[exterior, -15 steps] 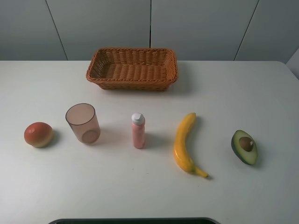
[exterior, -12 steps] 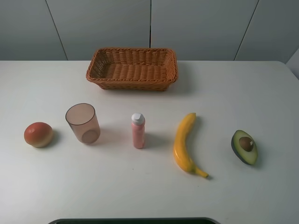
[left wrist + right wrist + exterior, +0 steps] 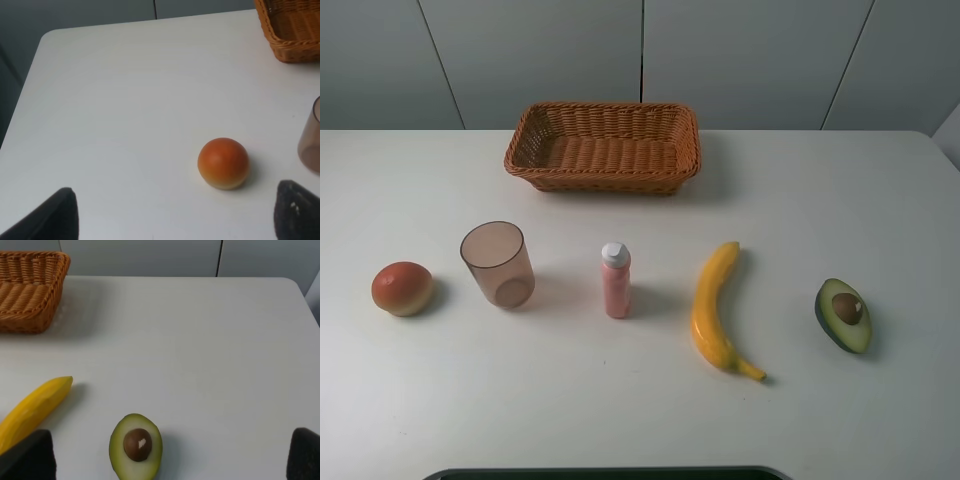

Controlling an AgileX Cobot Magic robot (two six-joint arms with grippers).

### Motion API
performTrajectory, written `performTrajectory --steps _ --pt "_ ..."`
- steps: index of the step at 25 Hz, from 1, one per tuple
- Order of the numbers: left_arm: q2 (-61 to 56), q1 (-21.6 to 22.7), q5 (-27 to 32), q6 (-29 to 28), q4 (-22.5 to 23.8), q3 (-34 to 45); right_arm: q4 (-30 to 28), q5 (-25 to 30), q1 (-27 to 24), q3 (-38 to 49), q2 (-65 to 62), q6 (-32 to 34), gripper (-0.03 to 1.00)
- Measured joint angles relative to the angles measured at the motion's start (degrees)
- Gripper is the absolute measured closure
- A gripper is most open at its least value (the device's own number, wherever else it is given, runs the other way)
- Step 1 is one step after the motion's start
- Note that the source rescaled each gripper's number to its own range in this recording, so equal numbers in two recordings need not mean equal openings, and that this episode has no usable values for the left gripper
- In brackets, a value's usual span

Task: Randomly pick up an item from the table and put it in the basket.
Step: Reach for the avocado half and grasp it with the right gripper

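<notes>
The halved avocado lies cut face up with its brown pit showing, at the right of the table; it also shows in the right wrist view. The wicker basket stands at the back middle, with nothing in it; its corner shows in both wrist views. My right gripper is open, its fingertips wide apart, short of the avocado. My left gripper is open, short of the orange-red fruit. Neither gripper shows in the exterior high view.
Across the front of the table, left to right, are the orange-red fruit, a translucent pinkish cup, a small pink bottle with a white cap and a yellow banana. A dark edge runs along the bottom.
</notes>
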Motion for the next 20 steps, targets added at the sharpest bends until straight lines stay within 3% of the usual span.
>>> performTrajectory --steps 20 --pt "0.0 0.0 0.0 0.0 0.0 0.0 0.0 0.0 0.0 0.0 0.0 0.0 -0.03"
